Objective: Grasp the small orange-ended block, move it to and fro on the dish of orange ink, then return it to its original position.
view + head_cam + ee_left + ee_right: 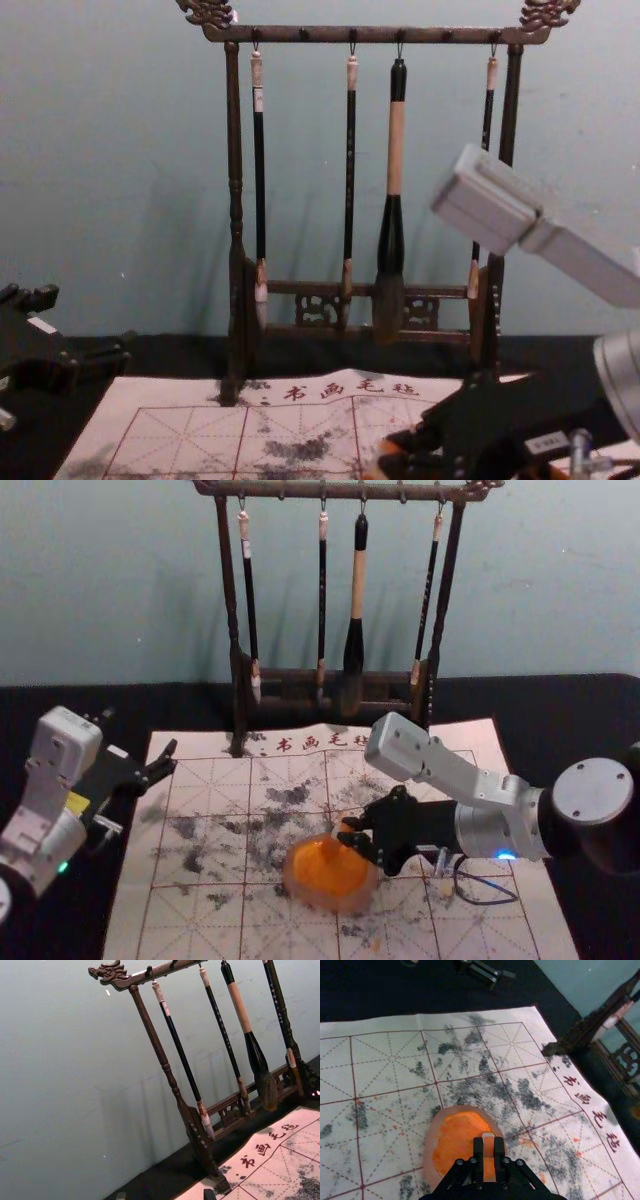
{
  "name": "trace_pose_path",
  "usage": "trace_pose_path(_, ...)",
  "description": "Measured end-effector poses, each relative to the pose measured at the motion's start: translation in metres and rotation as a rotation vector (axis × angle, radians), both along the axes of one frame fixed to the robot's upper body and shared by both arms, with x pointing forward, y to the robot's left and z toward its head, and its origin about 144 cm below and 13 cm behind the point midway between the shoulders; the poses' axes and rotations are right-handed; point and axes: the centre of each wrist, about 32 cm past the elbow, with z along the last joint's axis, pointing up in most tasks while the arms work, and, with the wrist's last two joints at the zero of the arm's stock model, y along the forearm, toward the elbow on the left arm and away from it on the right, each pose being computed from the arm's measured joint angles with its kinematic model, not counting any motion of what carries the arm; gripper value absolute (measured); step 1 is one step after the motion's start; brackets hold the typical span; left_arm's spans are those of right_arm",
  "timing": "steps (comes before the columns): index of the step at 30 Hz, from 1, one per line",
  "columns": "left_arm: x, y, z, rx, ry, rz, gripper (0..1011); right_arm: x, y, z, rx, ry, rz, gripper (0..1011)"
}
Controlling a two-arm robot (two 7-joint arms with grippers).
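R claw (489, 1146) pinches the small block (488, 1152) by its sides, pale end up, prob. so the orange end can rub w/o inking the fingers. Block's over the orange ink dish (432, 1145); can't tell if it touches ink. Gridded mat (385, 1135) under the dish likely shields the worktop (570, 700). L claw (165, 1194), spread & holding nothing, idles by the mat's L edge, leaving R arm room.

On my remote feed, open mat (210, 850) separated the left gripper (140, 732) from the dish (335, 903). Behind, the rack (229, 590) and its hanging brushes (357, 590) barred passage; the right gripper (350, 834) obstructed the dish's right side, a cable loop (488, 902) near its wrist.
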Motion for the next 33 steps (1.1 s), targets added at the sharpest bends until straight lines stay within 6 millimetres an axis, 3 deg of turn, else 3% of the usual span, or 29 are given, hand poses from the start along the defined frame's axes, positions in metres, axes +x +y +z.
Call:
trace_pose_path(18,0.0,0.0,0.0,0.0,0.0,0.0,1002,-0.018,-0.014,0.011,-0.015,-0.005,-0.004,84)
trace_pose_path(33,0.0,0.0,0.0,0.0,0.0,0.0,1001,-0.028,-0.009,0.011,-0.014,0.022,0.056,85)
